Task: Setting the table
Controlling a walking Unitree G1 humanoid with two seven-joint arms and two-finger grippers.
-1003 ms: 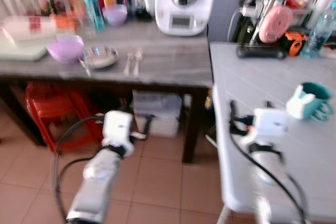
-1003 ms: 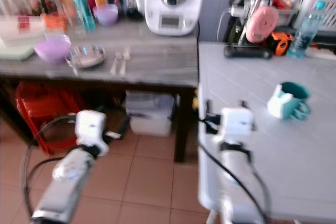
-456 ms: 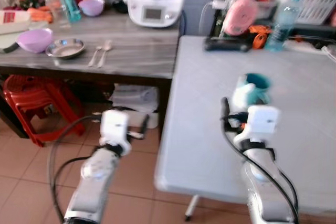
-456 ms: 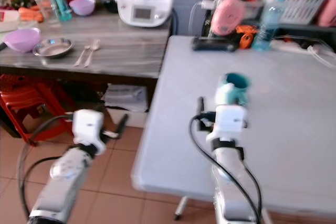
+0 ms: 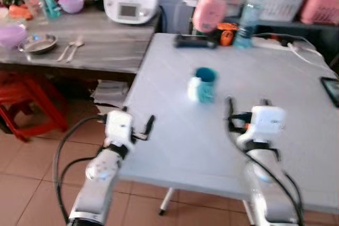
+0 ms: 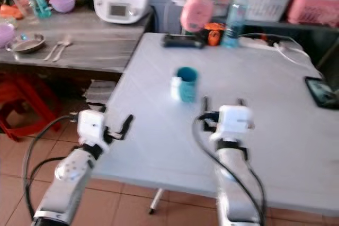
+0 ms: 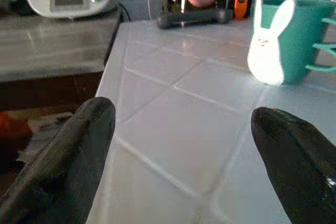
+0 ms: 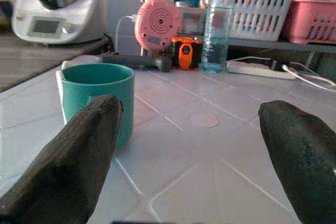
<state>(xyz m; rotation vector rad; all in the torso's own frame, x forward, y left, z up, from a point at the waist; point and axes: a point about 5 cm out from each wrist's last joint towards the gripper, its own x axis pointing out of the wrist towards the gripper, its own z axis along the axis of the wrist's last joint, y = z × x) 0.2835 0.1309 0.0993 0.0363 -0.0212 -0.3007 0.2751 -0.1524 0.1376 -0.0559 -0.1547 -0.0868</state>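
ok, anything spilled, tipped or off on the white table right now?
Nothing stands out. The teal mug stands upright on the white table, with no spill around it. The water bottle at the far edge is upright too. Both the left gripper and right gripper are open and hold nothing.

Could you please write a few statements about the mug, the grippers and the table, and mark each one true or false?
1. The teal mug stands upright on the white table. True.
2. The right gripper is shut on the mug. False: its fingers are open and hold nothing; the mug stands ahead of it.
3. The left gripper is open at the table's near left edge. True.
4. The spoons lie on the white table. False: they lie on the grey counter, beside a metal plate.
5. A water bottle stands at the table's far side. True.
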